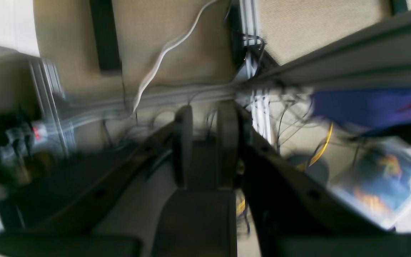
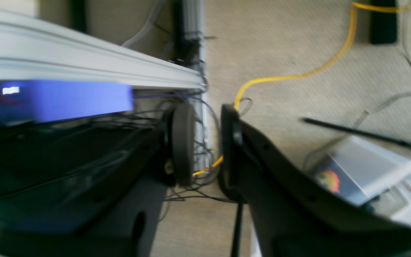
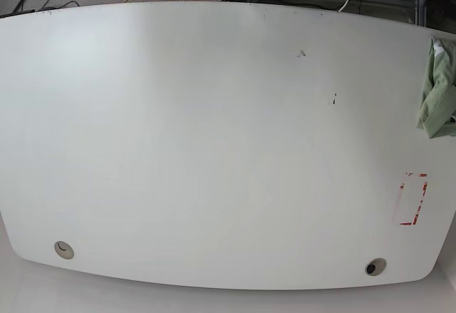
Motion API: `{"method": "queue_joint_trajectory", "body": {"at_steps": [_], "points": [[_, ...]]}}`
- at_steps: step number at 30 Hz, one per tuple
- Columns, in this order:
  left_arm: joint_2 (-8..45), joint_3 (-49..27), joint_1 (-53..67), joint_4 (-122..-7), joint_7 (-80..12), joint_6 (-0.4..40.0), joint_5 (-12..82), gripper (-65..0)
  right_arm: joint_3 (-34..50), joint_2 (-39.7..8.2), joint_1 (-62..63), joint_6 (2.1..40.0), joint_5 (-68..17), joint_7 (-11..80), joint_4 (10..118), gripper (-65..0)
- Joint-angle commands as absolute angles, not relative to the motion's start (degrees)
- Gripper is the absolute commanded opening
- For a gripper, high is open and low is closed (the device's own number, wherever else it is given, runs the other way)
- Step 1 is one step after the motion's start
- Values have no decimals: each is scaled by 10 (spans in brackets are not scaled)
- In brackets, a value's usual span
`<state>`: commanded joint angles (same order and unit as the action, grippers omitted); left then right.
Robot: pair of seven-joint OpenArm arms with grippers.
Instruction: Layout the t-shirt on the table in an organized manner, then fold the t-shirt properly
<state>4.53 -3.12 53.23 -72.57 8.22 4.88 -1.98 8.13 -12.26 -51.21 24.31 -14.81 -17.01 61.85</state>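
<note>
The t-shirt (image 3: 436,88) is a pale green bunched heap at the far right edge of the white table (image 3: 214,149), partly cut off by the frame. Neither arm shows in the base view. In the blurred left wrist view my left gripper (image 1: 205,121) hangs over carpet and cables, its dark fingers a little apart with nothing between them. My right gripper (image 2: 207,135) also points at the floor beside the table frame. Its fingers stand narrowly apart, and cables show through the gap. No shirt appears in either wrist view.
A red rectangular marking (image 3: 412,199) lies near the table's right front. Two grommet holes (image 3: 64,249) (image 3: 375,267) sit along the front edge. On the floor are a yellow cable (image 2: 291,75), an aluminium rail (image 2: 84,60), a blue object (image 2: 59,100) and a clear plastic box (image 2: 366,175).
</note>
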Motion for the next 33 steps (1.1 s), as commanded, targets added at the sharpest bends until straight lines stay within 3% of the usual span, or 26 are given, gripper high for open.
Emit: {"method": "queue_joint_trajectory", "body": {"at_steps": [5, 16, 33], "points": [[46, -31, 443, -585, 82, 50, -21, -543, 57, -124, -456, 261, -147, -170, 539, -528], [57, -31, 277, -337, 85, 50, -23, -543, 17, -131, -342, 259, -147, -171, 381, -528], [54, 7, 125, -103, 84, 51, -23, -542, 15, -123, -203, 257, -147, -172, 202, -522]]}}
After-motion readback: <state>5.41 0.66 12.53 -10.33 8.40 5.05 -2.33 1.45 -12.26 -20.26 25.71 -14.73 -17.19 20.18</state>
